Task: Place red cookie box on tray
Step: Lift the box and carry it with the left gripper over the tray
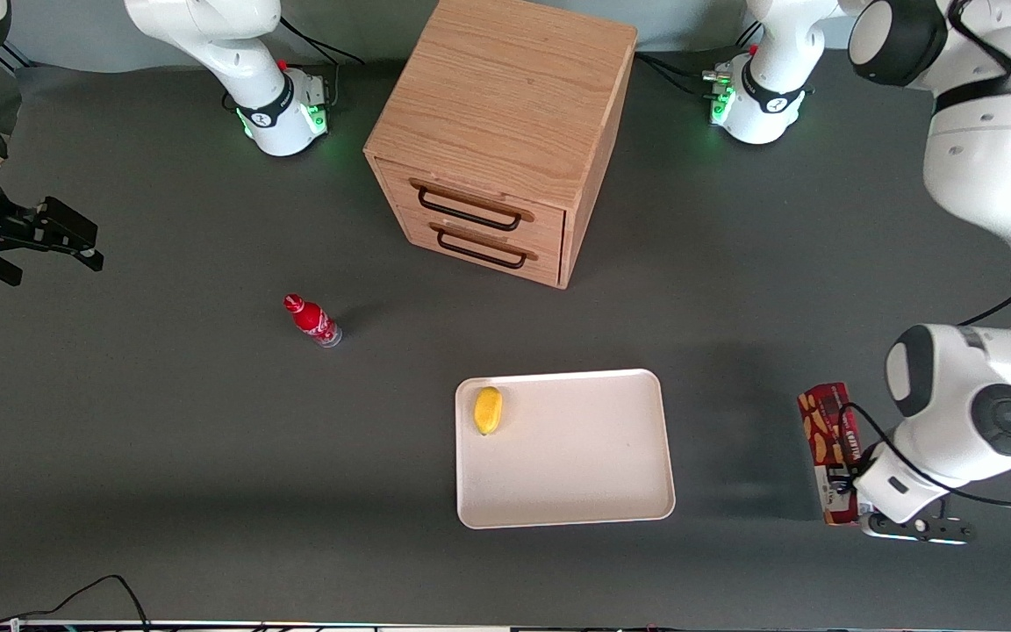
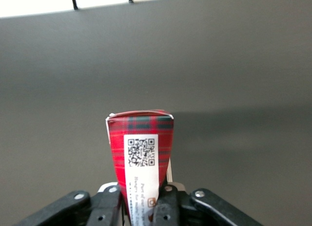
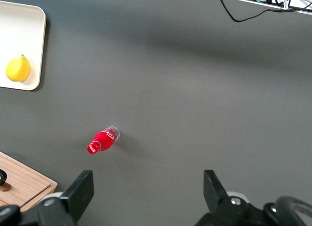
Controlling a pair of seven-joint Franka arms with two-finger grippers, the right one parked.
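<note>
The red cookie box (image 1: 828, 439) is a long tartan carton held in the left gripper above the working arm's end of the table, apart from the tray. The left gripper (image 1: 849, 478) is over the part of the box nearer the front camera, and the wrist partly hides that end. In the left wrist view the gripper (image 2: 141, 199) has one finger pressed against each long side of the box (image 2: 140, 138), whose white label with a QR code faces up. The box is off the table. The cream-white tray (image 1: 576, 465) lies flat near the table's middle.
A yellow lemon (image 1: 488, 410) lies in a corner of the tray. A small red bottle (image 1: 312, 319) lies on the table toward the parked arm's end. A wooden two-drawer cabinet (image 1: 505, 132) stands farther from the front camera than the tray.
</note>
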